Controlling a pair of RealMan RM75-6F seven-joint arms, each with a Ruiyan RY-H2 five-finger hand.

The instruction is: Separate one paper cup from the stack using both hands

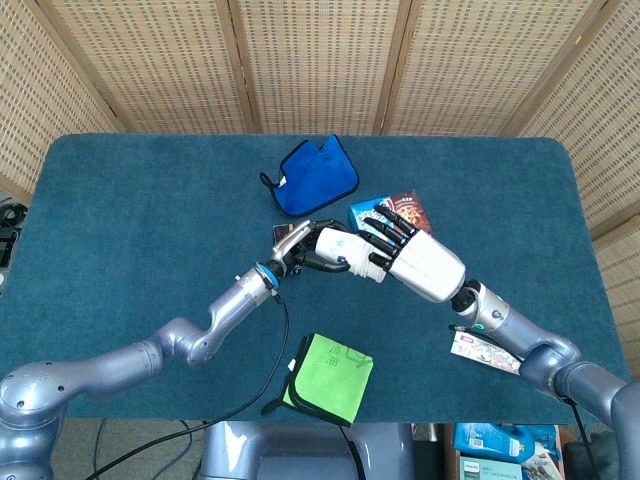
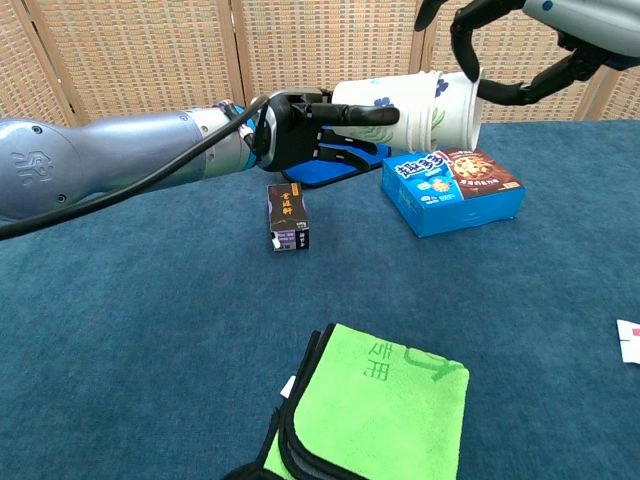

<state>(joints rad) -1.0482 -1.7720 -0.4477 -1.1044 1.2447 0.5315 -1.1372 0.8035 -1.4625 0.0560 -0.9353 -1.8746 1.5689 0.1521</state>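
Observation:
A stack of white paper cups with blue flowers (image 2: 395, 105) lies sideways in the air above the blue table (image 2: 140, 330). My left hand (image 2: 295, 128) grips the stack's base end. One cup (image 2: 458, 100) sticks out of the stack's open end, its rim clear of the other rims. My right hand (image 2: 505, 55) pinches that rim between curled fingers and thumb. In the head view, the left hand (image 1: 300, 250), the cups (image 1: 340, 250) and the right hand (image 1: 415, 262) meet over the table's middle; the right hand covers the cups' open end.
Below the cups stand a blue snack box (image 2: 450, 190) and a small black box (image 2: 287, 215). A blue cloth (image 1: 315, 175) lies behind them. A folded green cloth (image 2: 385, 400) lies at the near edge, and a flat packet (image 1: 485, 350) at the near right.

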